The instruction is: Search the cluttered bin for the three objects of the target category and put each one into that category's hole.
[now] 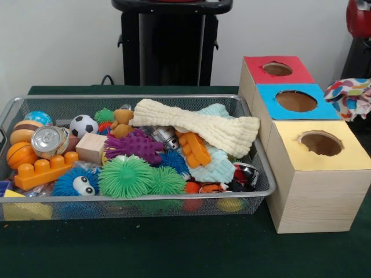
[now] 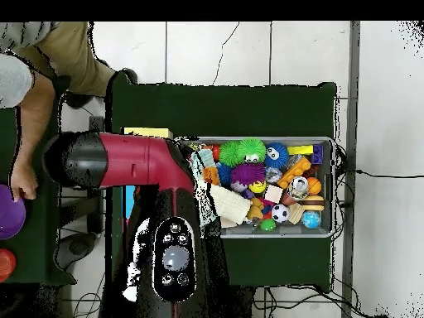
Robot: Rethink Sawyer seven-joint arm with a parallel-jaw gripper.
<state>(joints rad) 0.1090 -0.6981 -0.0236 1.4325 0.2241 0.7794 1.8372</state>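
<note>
The wire mesh bin point(image 1: 116, 97) holds balls, blocks, a can and knitted cloths. In the overhead view the bin point(image 2: 334, 186) lies right of my arm. One cloth, white with red, blue, green and yellow dots, shows at the right edge, beside the blue box at box-top height. The arm's dark end point(image 1: 362, 61) is right above it, and my gripper itself is hidden there. No other dotted cloth shows in the bin. The yellow-faced box's hole point(image 1: 320, 142) is open, nearest the camera. My arm point(image 2: 124, 161) covers most of the boxes from above.
The blue-faced box point(image 1: 295, 101) and the red-faced box point(image 1: 277, 69) stand behind the yellow one. A cream knitted cloth point(image 1: 197, 121) lies over the bin's clutter, with green spiky balls point(image 1: 124, 176) in front. A person's arm point(image 2: 29, 124) reaches in at the left of the overhead view.
</note>
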